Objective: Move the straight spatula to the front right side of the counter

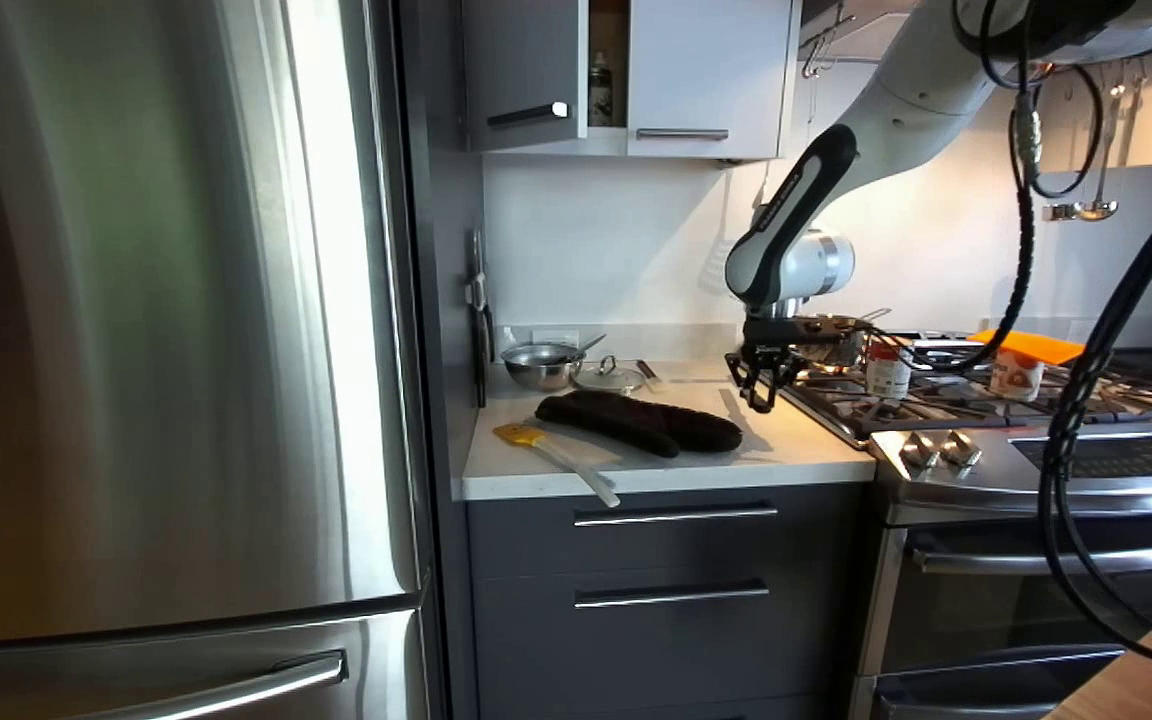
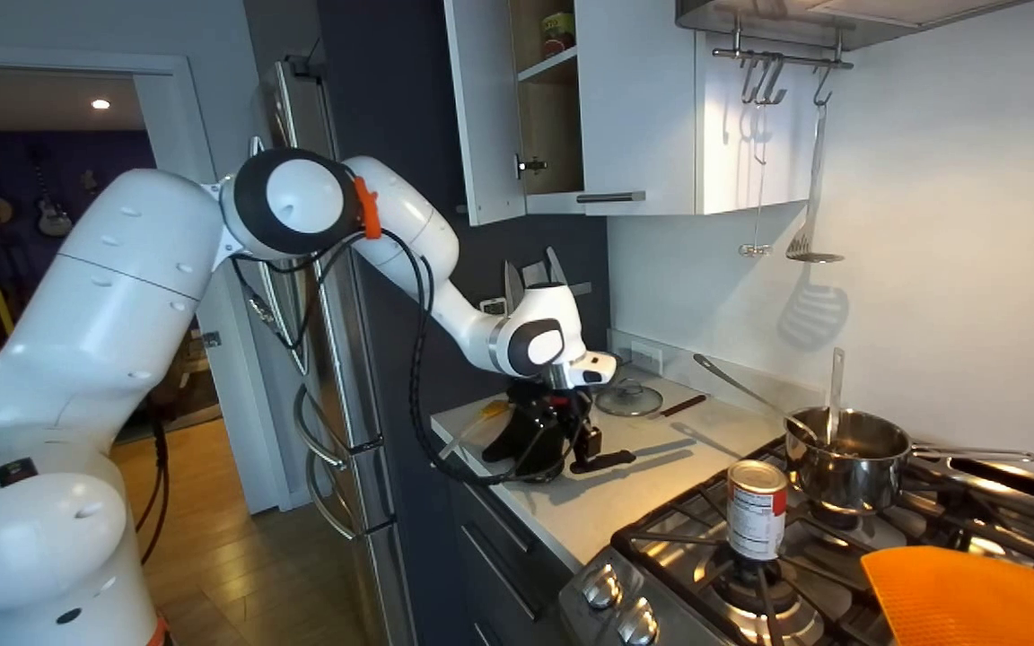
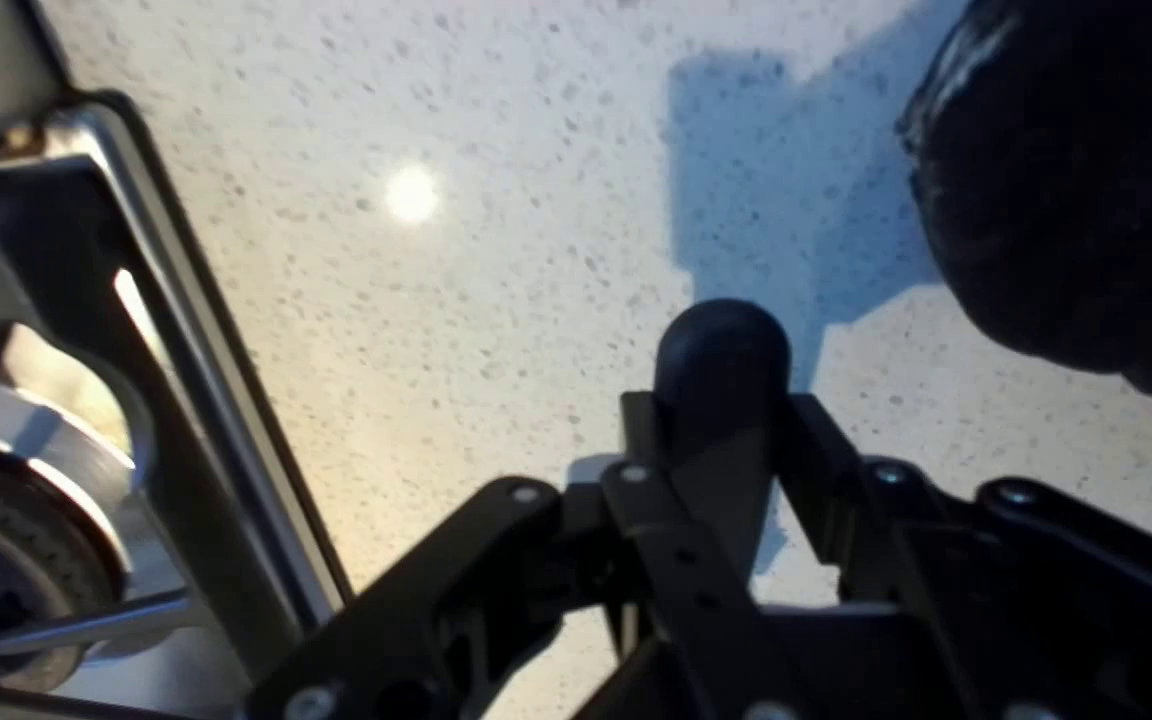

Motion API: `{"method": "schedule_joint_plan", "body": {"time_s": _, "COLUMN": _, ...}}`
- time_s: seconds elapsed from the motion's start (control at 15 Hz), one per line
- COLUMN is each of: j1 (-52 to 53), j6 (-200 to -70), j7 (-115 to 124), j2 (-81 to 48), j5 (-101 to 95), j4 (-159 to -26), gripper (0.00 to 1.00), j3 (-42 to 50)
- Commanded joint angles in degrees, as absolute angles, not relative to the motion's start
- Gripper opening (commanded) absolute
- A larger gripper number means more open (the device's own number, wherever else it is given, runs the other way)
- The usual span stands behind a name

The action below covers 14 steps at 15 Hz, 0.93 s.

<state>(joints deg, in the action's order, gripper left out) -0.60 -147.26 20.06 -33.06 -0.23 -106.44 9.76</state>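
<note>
The pale counter (image 1: 811, 458) also shows in an exterior view (image 2: 602, 511) and in the wrist view (image 3: 456, 330). The straight spatula, seen as a black handle with a rounded end, shows in the wrist view (image 3: 724, 360) and in an exterior view (image 2: 605, 462). My gripper (image 3: 721, 425) has a finger against each side of that handle and looks shut on it. The rounded end sticks out past the fingertips. The rest of the spatula is hidden or hard to tell from shadow. My gripper (image 1: 758, 392) is low over the counter's right part; I cannot tell whether the spatula touches it.
Dark, soft-looking long objects (image 1: 626, 420) lie left of my gripper. A yellow-headed utensil (image 1: 521, 434) lies with its pale handle over the front edge. A bowl (image 1: 541, 370), a glass lid (image 2: 629, 397) and a dark-handled utensil (image 2: 684, 405) are behind. The stove (image 1: 851, 425) is right.
</note>
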Motion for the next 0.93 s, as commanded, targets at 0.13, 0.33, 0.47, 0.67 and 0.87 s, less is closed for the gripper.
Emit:
{"method": "schedule_joint_plan", "body": {"time_s": 0.13, "j1": 3.16, "j6": -148.86, "j7": 21.72, "j2": -17.22, "j5": -11.28, "j4": -126.58, "gripper": 0.09, "j3": 16.34}}
{"method": "schedule_joint_plan", "body": {"time_s": 0.33, "j1": 0.67, "j6": -147.06, "j7": 20.55, "j2": -21.84, "j5": -8.28, "j4": -119.86, "gripper": 0.34, "j3": 13.64}}
{"method": "schedule_joint_plan", "body": {"time_s": 0.47, "j1": 0.71, "j6": -147.06, "j7": 20.52, "j2": -22.42, "j5": -8.21, "j4": -119.08, "gripper": 0.34, "j3": 13.44}}
{"method": "schedule_joint_plan", "body": {"time_s": 0.67, "j1": 0.81, "j6": -147.06, "j7": 20.48, "j2": -23.30, "j5": -8.14, "j4": -118.34, "gripper": 0.34, "j3": 13.21}}
{"method": "schedule_joint_plan", "body": {"time_s": 0.87, "j1": 0.81, "j6": -147.06, "j7": 20.48, "j2": -23.47, "j5": -8.13, "j4": -118.23, "gripper": 0.09, "j3": 13.23}}
